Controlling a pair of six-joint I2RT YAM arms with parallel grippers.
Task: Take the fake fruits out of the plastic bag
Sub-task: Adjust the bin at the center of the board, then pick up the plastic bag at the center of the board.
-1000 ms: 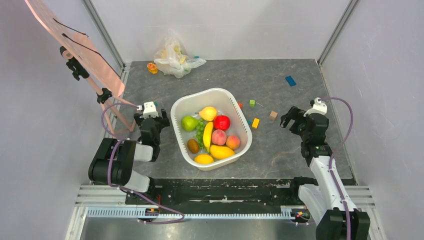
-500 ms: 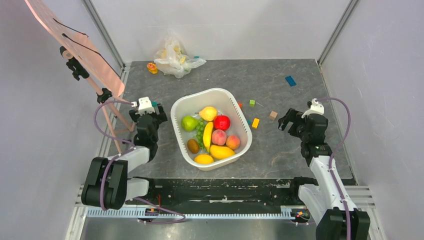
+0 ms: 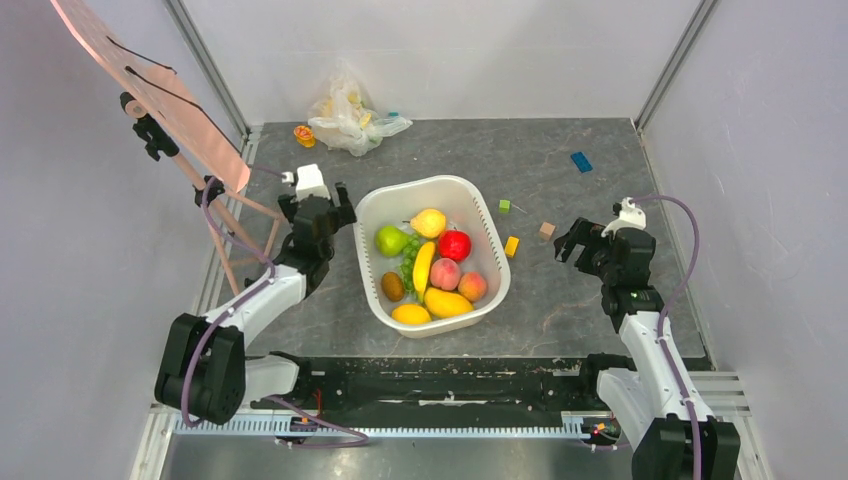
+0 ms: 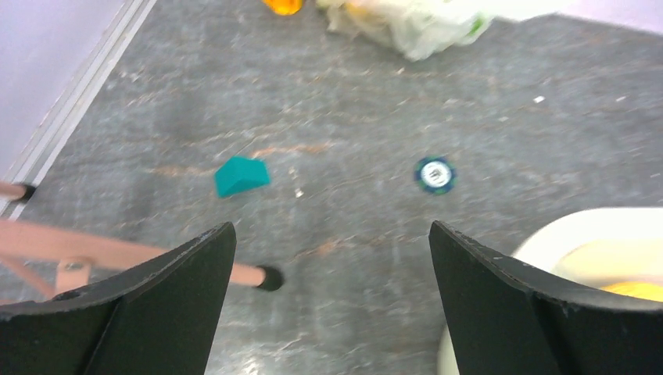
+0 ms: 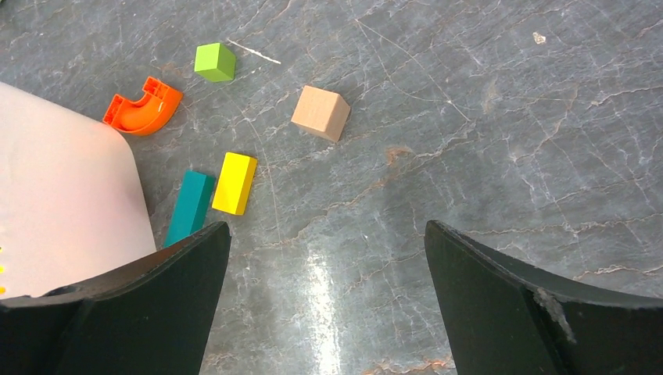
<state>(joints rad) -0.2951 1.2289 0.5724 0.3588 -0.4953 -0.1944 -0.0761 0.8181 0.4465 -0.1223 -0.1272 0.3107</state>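
Note:
The plastic bag (image 3: 350, 118) lies crumpled against the back wall, with yellow shapes showing through it. Its near edge shows at the top of the left wrist view (image 4: 414, 23). A small orange-yellow fruit (image 3: 304, 135) lies just left of the bag. Several fake fruits fill the white basin (image 3: 405, 188), among them a green apple (image 3: 390, 240), a red apple (image 3: 454, 244) and a banana (image 3: 424, 268). My left gripper (image 3: 320, 205) (image 4: 332, 226) is open and empty at the basin's left rim, well short of the bag. My right gripper (image 3: 580, 240) (image 5: 327, 225) hovers open and empty right of the basin.
A pink easel (image 3: 150, 90) stands at the left; one leg (image 4: 117, 254) is close to my left fingers. A teal block (image 4: 241, 175) and a round blue disc (image 4: 435, 174) lie ahead. Green (image 5: 215, 62), wooden (image 5: 320, 113), yellow (image 5: 234, 183) and orange (image 5: 145, 105) blocks lie right of the basin.
My left arm has stretched forward and to the right, toward the back of the table. The basin has shifted slightly right. The right arm has barely moved.

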